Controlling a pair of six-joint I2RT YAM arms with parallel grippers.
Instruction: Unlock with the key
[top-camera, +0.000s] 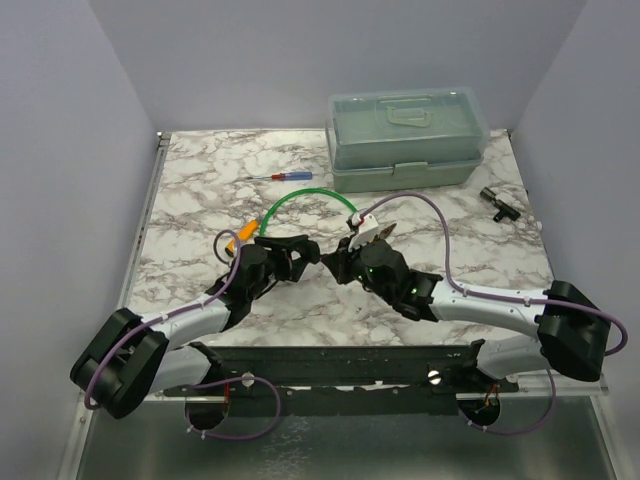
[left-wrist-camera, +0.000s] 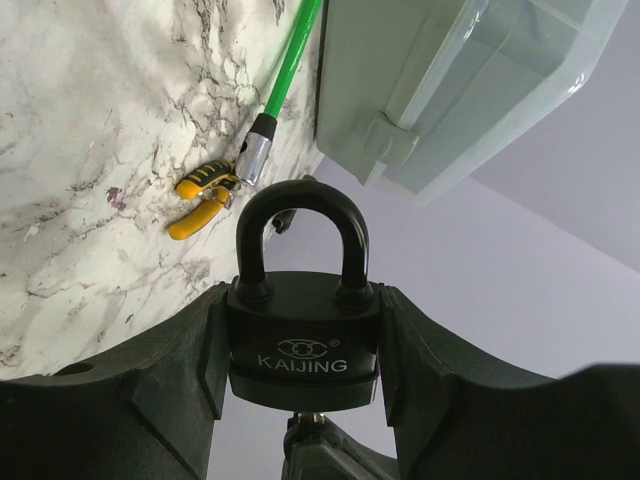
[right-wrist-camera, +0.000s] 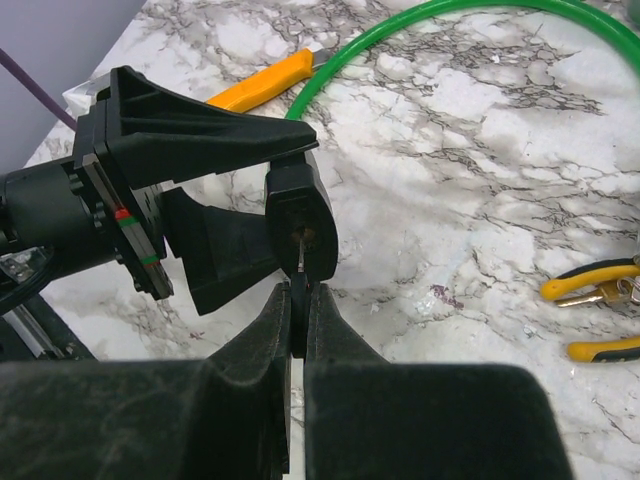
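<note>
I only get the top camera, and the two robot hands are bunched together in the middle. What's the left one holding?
Observer: The left hand grips a black padlock by its body, shackle pointing away from the wrist.
Operator: Where's the key?
Observer: The key is pinched in the shut right hand, its blade at the keyhole in the padlock's underside.
Operator: Is it open yet?
Observer: Not yet. Both shackle legs sit down in the body.
</note>
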